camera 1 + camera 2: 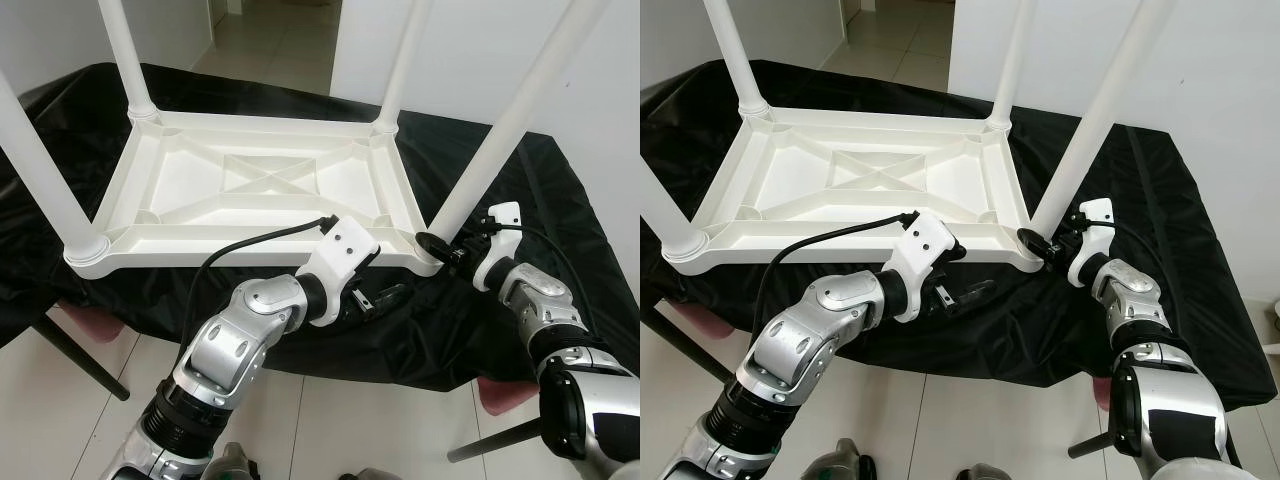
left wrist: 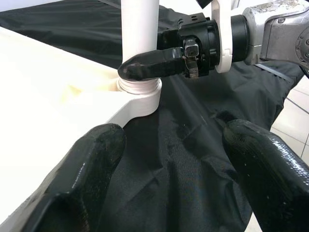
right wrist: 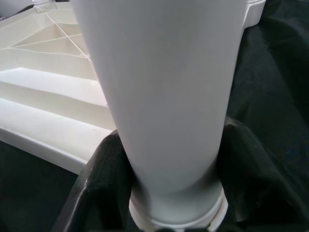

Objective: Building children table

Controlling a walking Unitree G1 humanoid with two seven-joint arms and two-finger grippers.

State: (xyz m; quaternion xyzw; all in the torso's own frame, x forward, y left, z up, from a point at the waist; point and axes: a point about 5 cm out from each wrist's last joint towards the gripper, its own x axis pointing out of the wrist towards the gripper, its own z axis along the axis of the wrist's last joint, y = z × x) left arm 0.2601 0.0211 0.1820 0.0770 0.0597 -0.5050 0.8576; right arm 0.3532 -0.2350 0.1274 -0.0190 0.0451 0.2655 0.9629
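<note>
A white plastic children's table [image 1: 250,190] lies upside down on a black cloth, all its legs pointing up. My right gripper [image 1: 440,245] is shut on the near right leg [image 1: 500,140] just above its socket at the table's corner. In the right wrist view its two black fingers [image 3: 104,179] hug both sides of that leg [image 3: 164,87]. My left gripper [image 1: 385,297] hovers open over the cloth just in front of the table's near edge, pointing toward that corner. The left wrist view shows its fingers [image 2: 82,179] spread wide, with the leg base [image 2: 140,82] ahead.
The black cloth [image 1: 520,180] drapes over a low support with dark legs [image 1: 85,365]. Pinkish items [image 1: 505,395] sit under the cloth at both front corners. White tiled floor lies in front; a white wall [image 1: 600,80] stands behind on the right.
</note>
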